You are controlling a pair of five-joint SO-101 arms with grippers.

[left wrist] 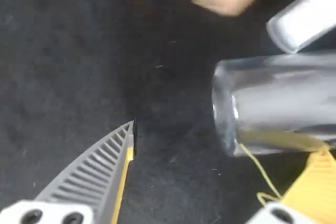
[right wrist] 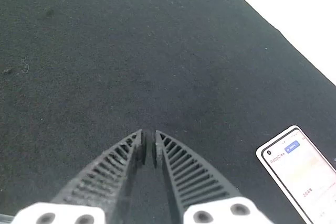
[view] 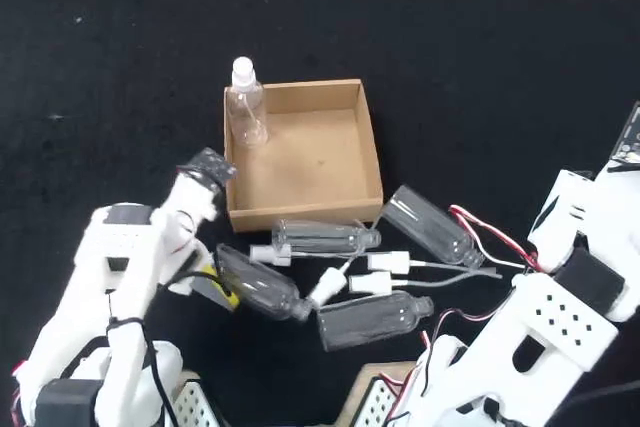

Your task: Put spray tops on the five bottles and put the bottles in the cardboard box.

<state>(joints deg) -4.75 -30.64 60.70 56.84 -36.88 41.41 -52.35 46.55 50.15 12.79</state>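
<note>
Now my left pincer (left wrist: 220, 145) spread, bottle (left wrist: 278, 103) base inside it, neck toward 4 o'clock; right pincer (right wrist: 148, 144) pressed together.

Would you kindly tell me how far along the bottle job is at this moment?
Done: one capped bottle stands in a corner of the cardboard box. In hand: the left gripper is open at the base of a lying bottle, not clamped. Left: that bottle and three other bottles lie uncapped outside the box among loose spray tops. The right gripper is shut over bare table.
</note>
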